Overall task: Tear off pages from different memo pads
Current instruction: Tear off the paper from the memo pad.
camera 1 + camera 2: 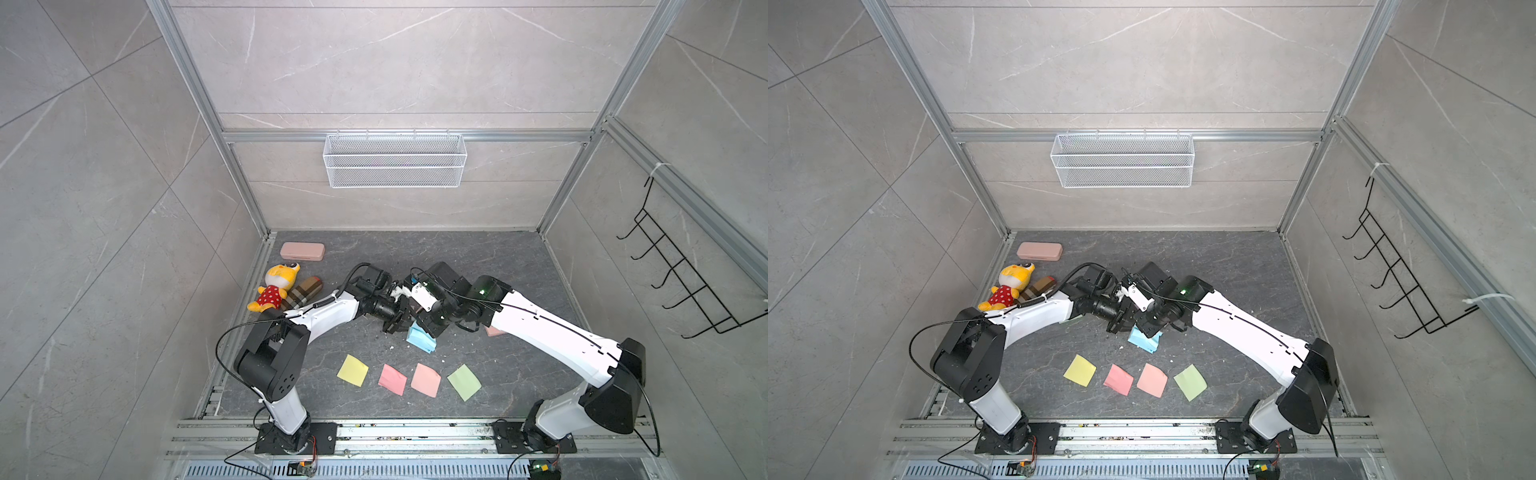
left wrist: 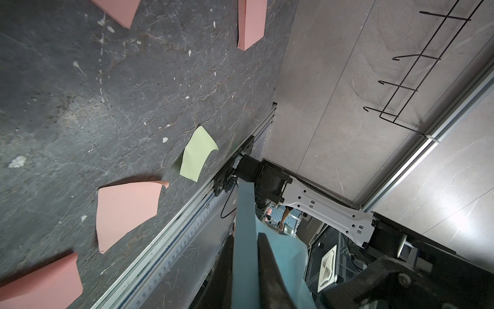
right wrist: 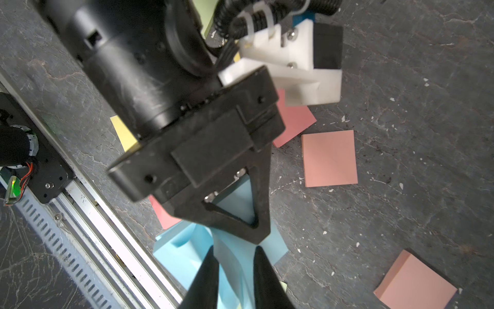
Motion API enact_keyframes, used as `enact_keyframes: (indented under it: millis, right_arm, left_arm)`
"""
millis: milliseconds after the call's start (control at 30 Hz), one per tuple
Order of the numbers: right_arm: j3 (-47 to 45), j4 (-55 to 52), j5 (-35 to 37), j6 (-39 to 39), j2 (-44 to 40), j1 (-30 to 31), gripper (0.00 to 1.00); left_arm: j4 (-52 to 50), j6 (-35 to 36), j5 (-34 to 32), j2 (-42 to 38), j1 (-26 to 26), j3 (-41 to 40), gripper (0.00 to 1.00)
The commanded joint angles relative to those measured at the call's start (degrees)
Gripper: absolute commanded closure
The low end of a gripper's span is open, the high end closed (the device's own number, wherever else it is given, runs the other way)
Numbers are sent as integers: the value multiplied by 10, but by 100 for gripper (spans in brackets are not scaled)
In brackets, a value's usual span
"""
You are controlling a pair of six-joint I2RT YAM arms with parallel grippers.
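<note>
My left gripper (image 2: pixel 246 236) is shut on the blue memo pad (image 1: pixel 422 338), lifted at mid-table. A blue page (image 2: pixel 283 256) curls off the pad beside the jaws. My right gripper (image 3: pixel 235 251) meets it from the right. Its fingers stand a little apart, open, with the loose blue sheet (image 3: pixel 227 267) running between them. Torn pages lie in a row near the front: yellow (image 1: pixel 352 370), pink (image 1: pixel 392 379), salmon (image 1: pixel 425 380) and green (image 1: pixel 464 382). Other memo pads lie under the arms: pink (image 3: pixel 294 120), salmon (image 3: pixel 329 158) and another salmon (image 3: pixel 415 283).
A pink case (image 1: pixel 302 251), a plush toy (image 1: pixel 274 291) and a plaid pouch (image 1: pixel 305 291) sit at the back left. A white wire basket (image 1: pixel 395 160) hangs on the back wall, a black hook rack (image 1: pixel 681 274) on the right wall. Paper crumbs dot the dark floor.
</note>
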Motion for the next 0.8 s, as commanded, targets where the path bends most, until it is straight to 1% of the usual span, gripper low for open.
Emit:
enact_keyframes:
  millis: [0, 133, 267, 333, 433, 533, 633, 700, 767]
  right_arm:
    - [14, -7, 8, 6, 14, -1, 75]
    - [0, -10, 25, -10, 13, 9, 78]
    - [-27, -5, 34, -10, 4, 15, 76]
    - [-35, -3, 51, -11, 3, 20, 74]
    - [-39, 4, 76, -12, 8, 33, 76]
    - [-36, 11, 101, -18, 17, 49, 81]
    - [-36, 16, 110, -26, 15, 59, 91]
    - [-39, 16, 129, -34, 8, 62, 99]
    - [-42, 15, 152, -40, -4, 62, 100]
  left_arm:
    - [-5, 19, 17, -7, -3, 20, 100]
    - [0, 17, 19, -10, -1, 20, 100]
    - [14, 8, 21, -9, 1, 17, 100]
    - [16, 4, 21, -7, 1, 18, 100]
    - [17, 2, 21, -5, 1, 22, 100]
    - [16, 2, 22, -8, 1, 25, 100]
    - [23, -4, 21, -8, 2, 24, 100]
    - [58, -25, 26, -10, 7, 15, 100]
    - [113, -60, 31, -15, 15, -2, 96]
